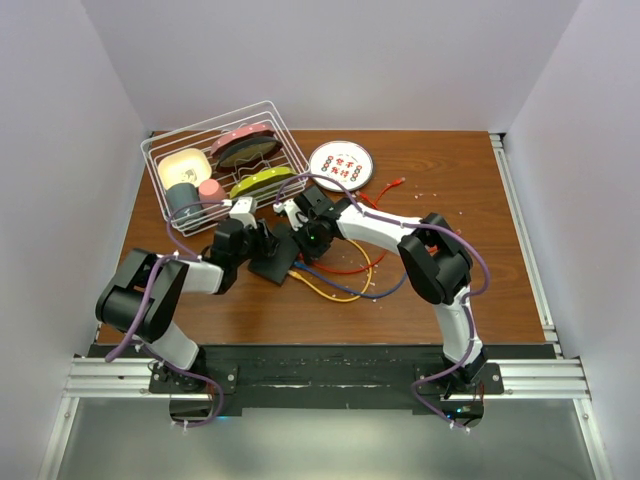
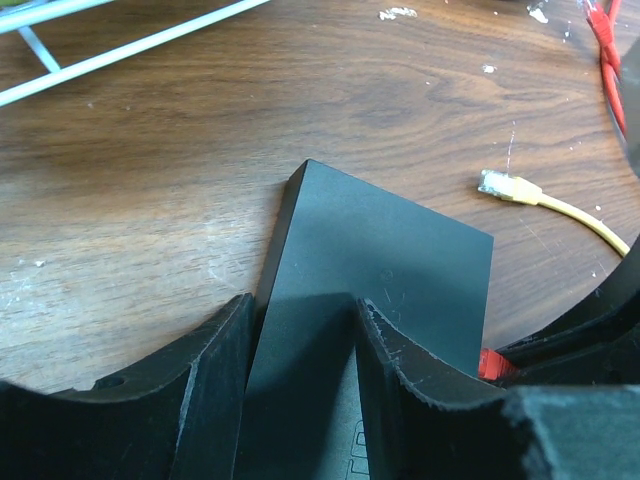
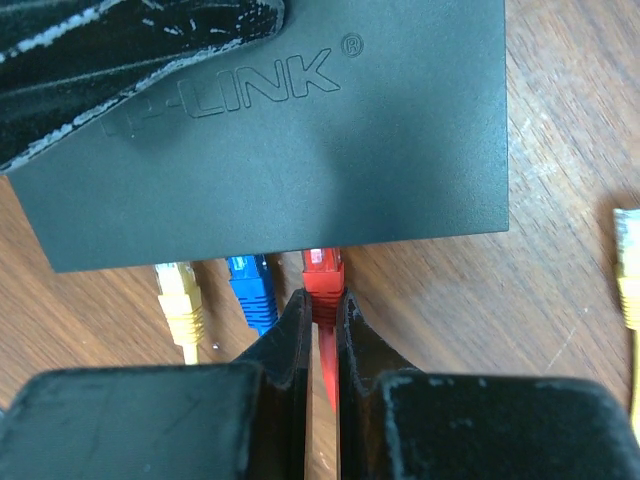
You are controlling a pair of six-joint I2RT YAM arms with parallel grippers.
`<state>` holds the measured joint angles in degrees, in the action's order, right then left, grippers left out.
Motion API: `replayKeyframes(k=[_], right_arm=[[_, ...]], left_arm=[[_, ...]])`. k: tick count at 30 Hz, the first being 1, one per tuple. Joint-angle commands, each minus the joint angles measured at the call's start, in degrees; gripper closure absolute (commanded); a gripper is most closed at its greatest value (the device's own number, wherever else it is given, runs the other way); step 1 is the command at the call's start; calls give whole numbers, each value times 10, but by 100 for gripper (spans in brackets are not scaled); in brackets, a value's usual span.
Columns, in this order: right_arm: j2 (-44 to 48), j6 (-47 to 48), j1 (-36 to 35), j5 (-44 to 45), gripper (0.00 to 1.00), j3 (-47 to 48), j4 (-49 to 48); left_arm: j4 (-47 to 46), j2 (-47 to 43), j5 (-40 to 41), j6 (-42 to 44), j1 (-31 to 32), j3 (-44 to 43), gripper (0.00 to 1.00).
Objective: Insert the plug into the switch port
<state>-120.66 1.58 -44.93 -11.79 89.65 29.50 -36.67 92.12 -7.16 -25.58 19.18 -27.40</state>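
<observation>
1. My left gripper (image 2: pixel 300 335) clamps the flat matte-black rectangular switch (image 2: pixel 370 250) on the brown wooden table (image 1: pixel 440 200), jaws half-spread about its body.
2. My right gripper (image 3: pixel 322 305) pinches the red plug (image 3: pixel 323 272), jaws almost closed on it, right at the switch's socket edge.
3. The red plug's tip meets that edge beside a blue plug (image 3: pixel 250 288) and a yellow plug (image 3: pixel 178 295) in neighbouring sockets. How deep the red one sits, I cannot tell.
4. A loose pale plug on a yellow cable (image 2: pixel 508 187) lies on the wood near the switch.
</observation>
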Motion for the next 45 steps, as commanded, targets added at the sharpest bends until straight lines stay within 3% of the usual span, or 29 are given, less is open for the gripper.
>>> replayKeyframes(k=[1,10,13,15,17,20,25,29,33,36,45], right_arm=[[4,-12,-24,-66,100,84,-276],[9,-11,-24,-64,100,81,-260],[17,-11,-24,-61,100,77,-238],[22,-7,-24,-55,100,68,-228],[32,-4,-24,-47,91,53,-218],[48,-1,-24,-33,80,34,-204],[75,10,-23,20,67,7,-174],[105,5,-23,73,51,-15,-169],[131,-7,-21,117,27,-18,-168],[145,-12,-12,172,17,-19,-162],[152,-76,96,220,19,-64,-151]], left_arm=[[41,3,-186,-17,85,11,67],[59,-12,-156,-11,89,11,66],[93,-28,-117,-3,87,1,60],[110,-35,-98,3,87,-7,50],[131,-42,-74,6,83,-19,39],[148,-53,-60,6,71,-27,32],[170,-77,-54,6,39,-33,29],[184,-106,-49,13,30,-39,24],[200,-134,-47,20,29,-49,20],[209,-156,-50,22,29,-52,19],[232,-218,-51,22,28,-53,18]])
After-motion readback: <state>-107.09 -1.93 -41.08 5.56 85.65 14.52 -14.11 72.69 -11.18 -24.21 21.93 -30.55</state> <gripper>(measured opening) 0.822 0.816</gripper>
